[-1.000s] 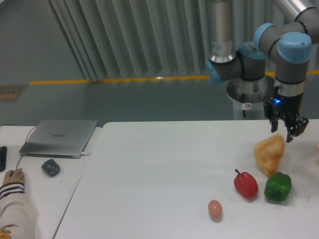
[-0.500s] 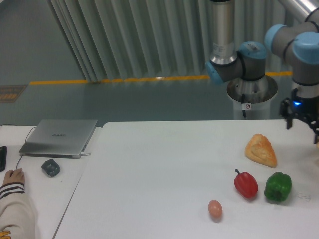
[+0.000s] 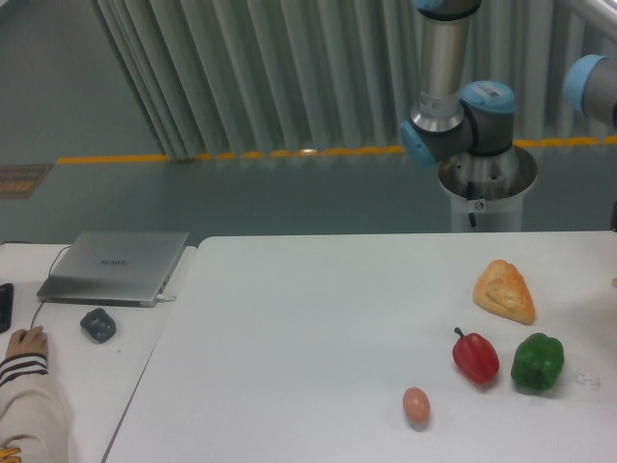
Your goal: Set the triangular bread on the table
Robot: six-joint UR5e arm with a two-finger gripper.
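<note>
The claw is out of the picture, so I cannot tell if it is gripping. The triangular bread [image 3: 504,290] lies flat on the table [image 3: 289,338], near the red pepper [image 3: 475,356] and green pepper [image 3: 537,362].

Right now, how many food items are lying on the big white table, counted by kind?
Bread: 1, the triangular bread
Peppers: 2, the red pepper and the green pepper
Eggs: 1, the tan egg
Total: 4 items on the table
</note>
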